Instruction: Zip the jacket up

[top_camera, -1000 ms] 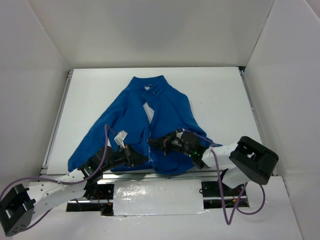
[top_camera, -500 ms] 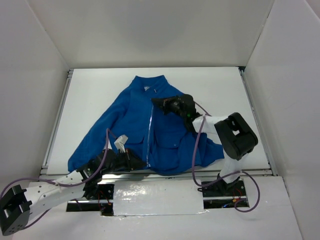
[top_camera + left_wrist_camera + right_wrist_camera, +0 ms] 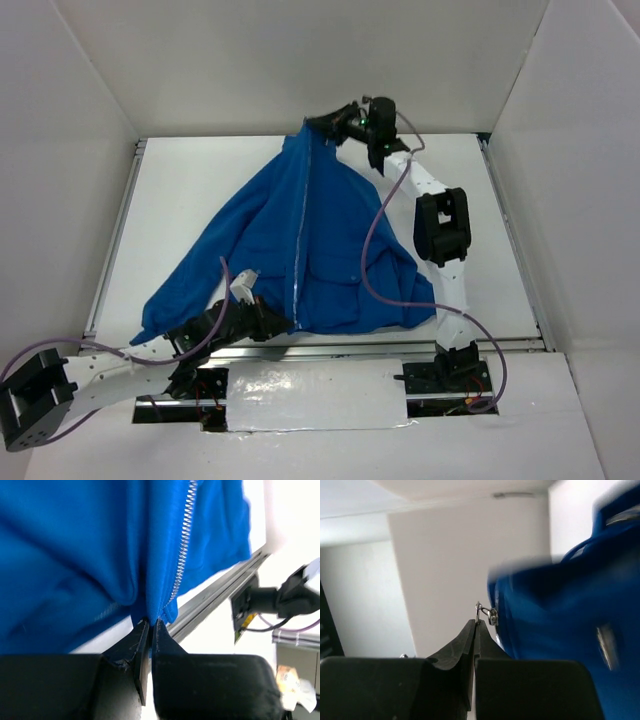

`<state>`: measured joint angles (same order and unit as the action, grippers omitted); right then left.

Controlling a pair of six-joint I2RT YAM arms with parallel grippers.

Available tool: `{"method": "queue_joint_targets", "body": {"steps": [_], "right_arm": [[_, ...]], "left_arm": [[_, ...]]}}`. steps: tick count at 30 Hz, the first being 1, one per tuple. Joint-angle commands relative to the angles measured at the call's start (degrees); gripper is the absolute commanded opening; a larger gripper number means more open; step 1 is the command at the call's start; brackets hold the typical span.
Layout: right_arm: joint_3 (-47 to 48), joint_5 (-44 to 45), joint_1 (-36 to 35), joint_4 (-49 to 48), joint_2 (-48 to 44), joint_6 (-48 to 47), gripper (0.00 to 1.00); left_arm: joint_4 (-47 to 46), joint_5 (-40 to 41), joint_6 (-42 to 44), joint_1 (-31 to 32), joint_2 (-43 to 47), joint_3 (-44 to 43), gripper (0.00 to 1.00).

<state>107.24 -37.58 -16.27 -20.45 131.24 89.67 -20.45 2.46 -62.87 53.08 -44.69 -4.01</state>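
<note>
Top external shows the jacket (image 3: 300, 250) stretched taut; right pincer (image 3: 476, 622) clamped on the zipper pull (image 3: 491, 615), lifted; left pincer (image 3: 150, 623) clamped on its hem (image 3: 167, 611).

Jacket (image 3: 270, 240) on table (image 3: 200, 190) w/ collar (image 3: 312, 137) far, hem (image 3: 340, 322) near.

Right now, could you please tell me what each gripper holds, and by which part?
The left gripper pinches the jacket at its bottom hem where the zipper ends; the right gripper holds the metal zipper pull at the collar.
</note>
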Motion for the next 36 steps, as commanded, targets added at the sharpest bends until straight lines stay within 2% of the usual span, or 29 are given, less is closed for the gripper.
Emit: {"method": "queue_joint_targets", "body": {"steps": [1,4,9,16,21,22,23,24,25,27,28,29,30,32,34,36], "right_arm": [[24.3,0.7,4.6,7.8,1.2,-9.2,0.0],[34.0,1.4,5.5,12.2,3.2,-12.8,0.0],[28.9,1.5,6.3,11.6,-0.9,-16.0,0.0],[33.8,0.4,7.0,12.6,-0.1,-17.9,0.0],[31.4,-0.3,7.2,10.5,-1.9,-19.6,0.0],[31.2,-0.7,7.2,10.3,-1.9,-19.4,0.05],[31.6,-1.7,7.4,10.2,-1.4,-19.4,0.19],[32.0,-2.1,7.6,10.2,-1.3,-19.4,0.27],[32.3,-2.5,7.9,10.3,-1.1,-19.2,0.44],[32.7,-2.8,8.4,10.3,-1.7,-19.2,0.52],[32.9,-2.8,9.0,10.6,-2.0,-19.4,0.63],[33.1,-2.8,9.2,11.0,-2.5,-19.5,0.68],[33.5,-2.9,9.5,11.3,-3.4,-19.7,0.7],[34.5,-2.9,10.9,13.1,-4.3,-20.4,0.71],[35.1,-2.6,12.0,15.6,-6.7,-22.5,0.92],[35.3,-1.5,12.6,22.8,-11.1,-27.6,1.0]], "left_arm": [[3.0,-2.7,-0.8,2.6,-3.0,2.3,0.0],[2.3,-0.5,-1.0,3.5,-6.4,1.2,0.0],[-0.5,0.3,0.4,4.8,-12.9,-2.8,0.0],[-1.7,2.5,-0.5,6.4,-18.1,-4.0,0.0],[0.5,4.0,-0.9,6.9,-19.7,-5.8,0.0],[2.8,4.3,-0.2,6.9,-19.8,-7.7,0.11],[4.4,4.7,0.1,6.9,-19.8,-8.7,0.24],[6.0,5.1,0.7,6.8,-19.7,-9.7,0.33],[8.9,6.1,1.2,6.8,-19.0,-11.6,0.46],[12.5,7.6,1.6,6.9,-17.9,-13.6,0.62],[16.5,9.2,1.9,6.8,-16.5,-15.8,0.82],[18.8,10.2,1.9,6.8,-15.7,-17.1,0.95],[21.1,11.0,2.2,6.8,-14.2,-19.7,0.99],[29.6,14.0,2.2,6.8,-12.7,-22.6,0.99],[38.4,16.7,1.8,6.9,-10.5,-27.4,0.99],[44.8,22.7,0.6,6.5,-8.9,-33.2,0.99]]}}
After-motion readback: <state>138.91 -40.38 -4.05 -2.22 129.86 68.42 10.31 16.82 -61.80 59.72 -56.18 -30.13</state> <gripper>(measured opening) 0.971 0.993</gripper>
